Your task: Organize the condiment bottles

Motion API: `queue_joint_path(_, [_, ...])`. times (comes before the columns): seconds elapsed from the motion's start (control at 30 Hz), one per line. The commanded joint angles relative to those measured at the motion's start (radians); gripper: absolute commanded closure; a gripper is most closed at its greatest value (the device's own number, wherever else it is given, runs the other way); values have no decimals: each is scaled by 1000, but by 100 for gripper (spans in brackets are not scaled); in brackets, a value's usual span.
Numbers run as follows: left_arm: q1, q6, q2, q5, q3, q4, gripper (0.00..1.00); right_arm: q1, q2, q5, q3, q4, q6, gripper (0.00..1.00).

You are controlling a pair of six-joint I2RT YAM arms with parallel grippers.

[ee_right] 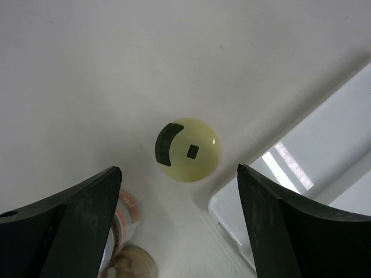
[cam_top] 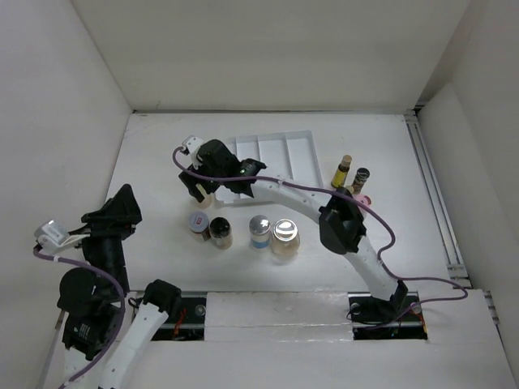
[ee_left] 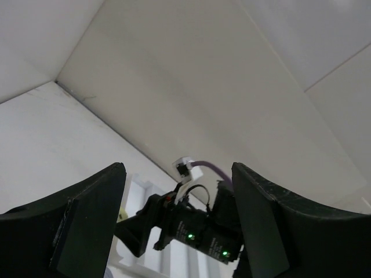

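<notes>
Right gripper (ee_right: pixel 178 172) jaws spread wide. Yellow-capped bottle (ee_right: pixel 187 149) stands centred between the fingers, seen from above. White tray (ee_right: pixel 313 139) corner lies just beside one finger; labelled jar (ee_right: pixel 126 217) beside the other.

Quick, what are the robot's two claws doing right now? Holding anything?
Left gripper: open, holding nothing.
Right gripper: open, empty, above the yellow-capped bottle.

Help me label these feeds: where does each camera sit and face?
Top external: overhead from behind, facing down at the table; left arm, right arm show.
Left wrist: tilted up at the back wall; left gripper frames right gripper.
Right wrist: straight down on a yellow-capped bottle; own fingers.
Shared: white tray, top and right wrist.
</notes>
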Motion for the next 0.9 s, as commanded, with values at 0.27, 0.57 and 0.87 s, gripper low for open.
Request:
queue_joint_path(0.27, [5, 6, 36, 41, -11, 67, 31, 3, 101, 57, 78, 137, 16, 26])
queue_joint_path(0.57, [5, 6, 36, 70, -11, 76, 31, 12, 1, 159, 10, 321, 40, 57])
queue_joint_path(0.87, [5, 15, 55, 99, -20, 85, 31, -89, -90, 180, 20, 349, 49, 60])
